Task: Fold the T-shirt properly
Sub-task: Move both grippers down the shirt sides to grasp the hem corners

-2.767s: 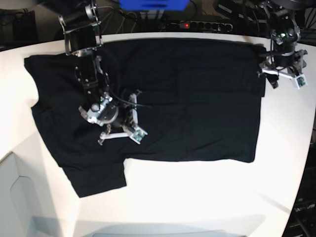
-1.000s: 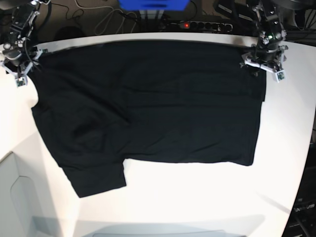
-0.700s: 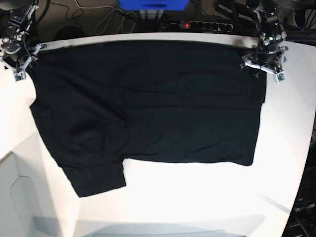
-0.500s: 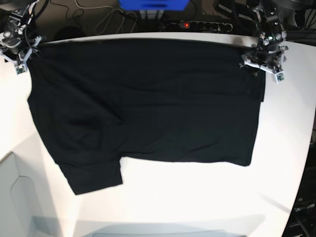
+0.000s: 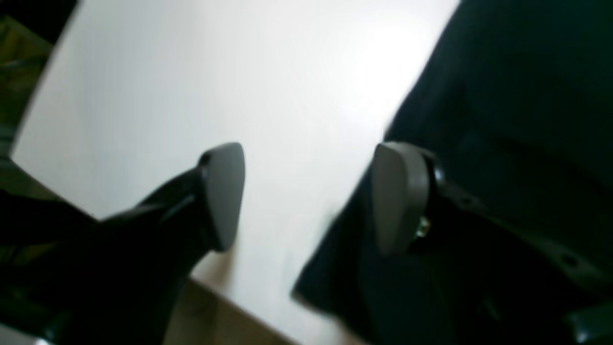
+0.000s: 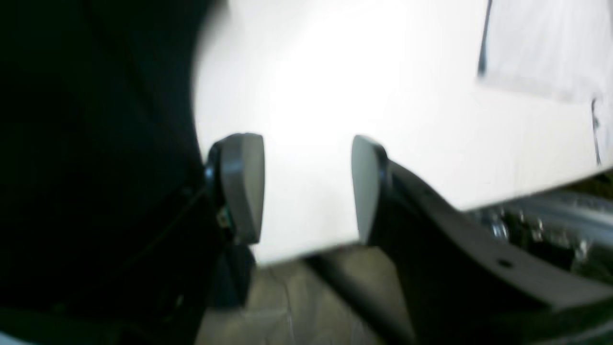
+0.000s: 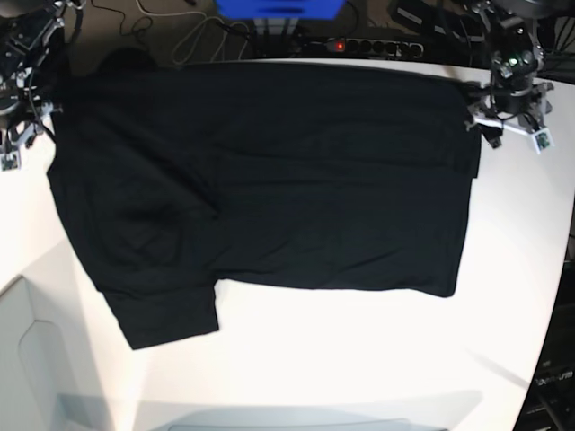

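Observation:
The black T-shirt [image 7: 269, 180] lies spread flat on the white table [image 7: 359, 359], plain side up, with one sleeve [image 7: 166, 314] pointing to the front left. My left gripper [image 7: 508, 128] hovers at the shirt's back right corner. In the left wrist view it [image 5: 311, 196] is open over bare table, one finger [image 5: 400, 196] at the shirt's edge [image 5: 527, 96]. My right gripper [image 7: 25, 135] is at the shirt's back left corner. In the right wrist view it [image 6: 304, 187] is open over white table, with the shirt [image 6: 96, 143] beside one finger [image 6: 242, 187].
Behind the table's far edge are a blue box [image 7: 278, 7], a power strip [image 7: 359, 45] and cables. A pale grey panel [image 7: 27, 359] borders the table at the front left. The table's curved right edge [image 7: 561, 269] runs near the left arm.
The shirt has slid back and to the left, its top edge now near the far table edge. My left gripper has moved right off the corner. The right gripper has shifted back and left.

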Robot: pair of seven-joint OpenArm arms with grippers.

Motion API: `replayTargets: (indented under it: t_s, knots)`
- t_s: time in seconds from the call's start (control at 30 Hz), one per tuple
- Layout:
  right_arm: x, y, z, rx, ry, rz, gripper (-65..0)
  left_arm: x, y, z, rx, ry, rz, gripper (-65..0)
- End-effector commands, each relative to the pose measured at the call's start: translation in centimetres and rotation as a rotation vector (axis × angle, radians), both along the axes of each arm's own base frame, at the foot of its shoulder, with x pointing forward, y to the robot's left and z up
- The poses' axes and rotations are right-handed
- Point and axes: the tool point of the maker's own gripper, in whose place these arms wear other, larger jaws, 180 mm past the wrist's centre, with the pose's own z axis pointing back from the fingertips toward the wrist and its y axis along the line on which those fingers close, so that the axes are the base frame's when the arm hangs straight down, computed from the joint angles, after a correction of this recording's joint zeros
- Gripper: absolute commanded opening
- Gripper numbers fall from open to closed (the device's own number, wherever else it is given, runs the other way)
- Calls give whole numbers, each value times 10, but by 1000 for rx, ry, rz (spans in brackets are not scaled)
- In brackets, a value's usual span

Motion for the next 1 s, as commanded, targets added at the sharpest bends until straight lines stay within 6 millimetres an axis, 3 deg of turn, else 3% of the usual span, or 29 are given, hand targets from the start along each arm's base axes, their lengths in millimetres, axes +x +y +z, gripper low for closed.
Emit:
replayTargets:
  t_s: [0.0,0.17,0.23,0.33,0.5,0.6,0.73,0.87,0.97]
  knots:
    - [23,2,14,-14,-63,21,-352,18,4,21,34,-77,-6,-246]
    - [113,39,25,78,-196,120,-352,77,-1,56,15,-255,-8,-246]
    - [144,50,24,132,-218,145,-352,104,-13,62,-9,-299,-38,-246]
    - [182,58,23,204,-244,148,-352,142,-30,60,-56,-326,-83,-246]
    - [229,67,17,336,-253,138,-352,202,-47,35,-170,-296,-104,-246]
    - [249,71,10,410,-243,132,-352,234,-52,21,-197,-247,-108,-246]
    - [262,68,2,460,-301,79,-352,275,-57,13,-81,-242,-153,-246]
    - [265,70,-5,482,-338,78,-352,304,-63,-2,16,-222,-205,-246]
    - [263,70,-9,490,-339,73,-352,312,-58,-18,28,-183,-207,-246]
